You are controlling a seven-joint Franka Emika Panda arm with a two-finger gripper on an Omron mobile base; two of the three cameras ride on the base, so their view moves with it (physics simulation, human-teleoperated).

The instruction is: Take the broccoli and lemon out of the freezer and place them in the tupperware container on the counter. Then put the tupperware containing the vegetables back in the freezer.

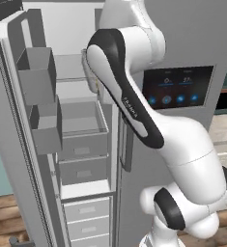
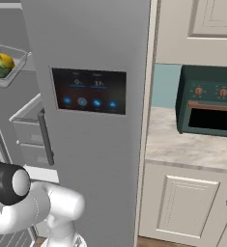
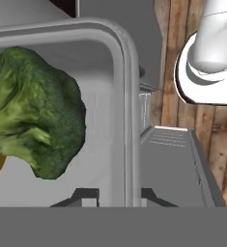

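Tupperware container (image 3: 127, 96), loaded, being carried to the freezer (image 1: 81, 125).
Broccoli (image 3: 35, 106) and lemon (image 2: 4, 60) inside; gripper (image 3: 119, 195) clamped on its rim; shelving remains.

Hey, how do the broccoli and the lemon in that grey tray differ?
The broccoli is dark green and lumpy; the lemon is bright yellow and smoothly rounded. In the right base view the lemon sits above the broccoli. In the hand view the broccoli shows almost whole, the lemon just as a yellow sliver beneath it. Both lie together in the tupperware container.
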